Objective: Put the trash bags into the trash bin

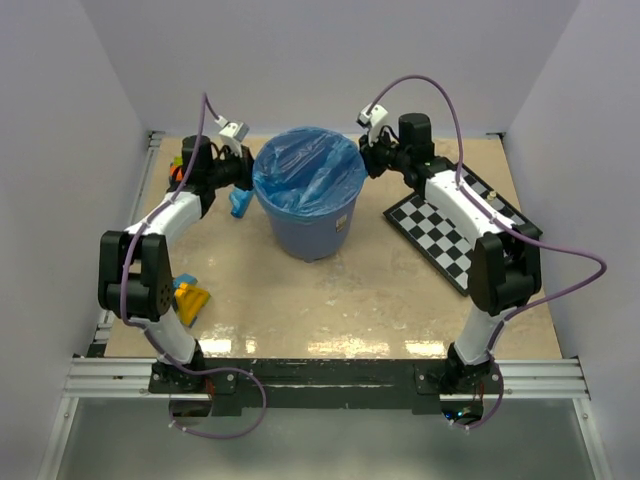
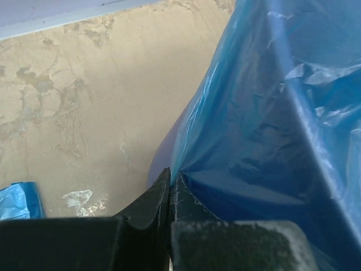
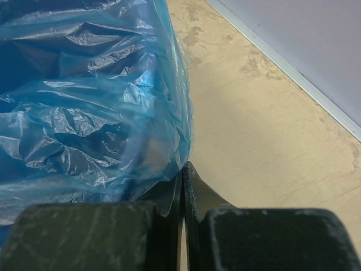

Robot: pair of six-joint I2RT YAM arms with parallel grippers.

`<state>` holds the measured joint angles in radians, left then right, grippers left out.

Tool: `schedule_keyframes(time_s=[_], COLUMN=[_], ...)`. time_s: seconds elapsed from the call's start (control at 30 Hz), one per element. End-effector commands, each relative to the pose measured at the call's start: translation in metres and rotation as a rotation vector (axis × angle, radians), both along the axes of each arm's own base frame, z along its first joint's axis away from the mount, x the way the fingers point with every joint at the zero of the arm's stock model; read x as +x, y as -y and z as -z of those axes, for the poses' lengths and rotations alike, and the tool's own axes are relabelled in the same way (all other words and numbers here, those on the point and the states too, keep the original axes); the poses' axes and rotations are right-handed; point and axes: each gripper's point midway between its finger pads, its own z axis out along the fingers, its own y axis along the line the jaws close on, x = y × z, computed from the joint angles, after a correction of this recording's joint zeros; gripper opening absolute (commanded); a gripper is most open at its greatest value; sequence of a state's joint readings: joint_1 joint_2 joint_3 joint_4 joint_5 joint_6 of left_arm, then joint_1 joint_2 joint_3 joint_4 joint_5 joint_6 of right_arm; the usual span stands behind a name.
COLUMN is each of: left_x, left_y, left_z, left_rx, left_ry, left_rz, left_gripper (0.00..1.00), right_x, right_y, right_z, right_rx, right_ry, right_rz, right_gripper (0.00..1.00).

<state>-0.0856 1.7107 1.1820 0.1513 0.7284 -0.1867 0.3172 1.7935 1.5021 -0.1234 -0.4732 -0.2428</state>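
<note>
The trash bin (image 1: 310, 235), a round blue bucket, stands at the middle back of the table. A translucent blue trash bag (image 1: 308, 170) lines it and is spread over the rim. My left gripper (image 1: 248, 172) is at the bin's left rim. In the left wrist view it (image 2: 170, 172) is shut on the bag's edge (image 2: 265, 113), which pulls taut to a point at the tips, with the bin's wall (image 2: 161, 152) just below. My right gripper (image 1: 366, 160) is at the right rim. Its jaws (image 3: 184, 166) are pressed together where the crinkled film (image 3: 84, 101) drapes over one finger.
A black-and-white chessboard (image 1: 455, 225) lies to the right, under the right arm. A small blue object (image 1: 238, 204) sits just left of the bin, seen too as a small blue object (image 2: 20, 200) in the left wrist view. Coloured toys lie at the far left (image 1: 177, 170) and near left (image 1: 190, 298).
</note>
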Motion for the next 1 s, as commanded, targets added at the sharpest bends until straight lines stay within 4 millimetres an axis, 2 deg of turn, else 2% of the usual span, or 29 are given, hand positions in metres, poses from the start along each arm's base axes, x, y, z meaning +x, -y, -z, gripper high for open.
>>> schedule_keyframes(time_s=[0.0, 0.13, 0.2, 0.27, 0.33, 0.43, 0.53, 0.6, 0.63, 0.67, 0.73, 0.83, 0.97], left_x=[0.005, -0.002, -0.013, -0.023, -0.033, -0.035, -0.043, -0.055, -0.064, -0.078, -0.105, -0.145, -0.169], left_y=[0.014, 0.005, 0.000, -0.004, -0.006, -0.024, -0.058, -0.077, -0.082, -0.083, -0.080, -0.064, -0.030], left_z=[0.005, 0.029, 0.035, 0.026, 0.014, -0.008, -0.019, -0.029, -0.033, -0.031, -0.030, -0.036, -0.043], left_rx=[-0.055, 0.026, 0.045, 0.040, 0.027, 0.077, 0.199, 0.278, 0.324, 0.371, 0.450, 0.471, 0.457], left_ry=[-0.042, -0.099, -0.100, -0.028, 0.014, 0.077, 0.135, 0.210, 0.251, 0.265, 0.338, 0.460, 0.546], left_rz=[0.029, 0.019, 0.002, -0.028, -0.027, -0.083, -0.177, -0.200, -0.190, -0.158, -0.063, 0.092, 0.216], left_gripper=[0.00, 0.00, 0.00, 0.00, 0.00, 0.01, 0.21, 0.39, 0.44, 0.47, 0.50, 0.55, 0.66], right_x=[-0.011, -0.026, -0.038, -0.048, -0.053, -0.055, -0.061, -0.073, -0.079, -0.089, -0.112, -0.134, -0.143], right_y=[-0.001, 0.013, 0.019, 0.021, 0.024, 0.039, 0.068, 0.085, 0.090, 0.090, 0.086, 0.080, 0.056], right_z=[-0.013, 0.013, 0.023, 0.015, -0.006, -0.028, -0.055, -0.065, -0.067, -0.071, -0.066, -0.053, -0.046], right_rx=[0.011, -0.058, -0.056, -0.033, -0.012, -0.058, -0.101, -0.132, -0.149, -0.166, -0.234, -0.278, -0.300], right_ry=[-0.003, -0.051, -0.086, -0.063, -0.011, 0.043, 0.140, 0.198, 0.224, 0.253, 0.314, 0.364, 0.398], right_rz=[-0.014, -0.026, -0.049, -0.083, -0.088, -0.071, 0.004, 0.022, 0.014, -0.021, -0.146, -0.262, -0.353], right_gripper=[0.01, 0.00, 0.00, 0.02, 0.14, 0.35, 0.46, 0.47, 0.47, 0.47, 0.47, 0.50, 0.50])
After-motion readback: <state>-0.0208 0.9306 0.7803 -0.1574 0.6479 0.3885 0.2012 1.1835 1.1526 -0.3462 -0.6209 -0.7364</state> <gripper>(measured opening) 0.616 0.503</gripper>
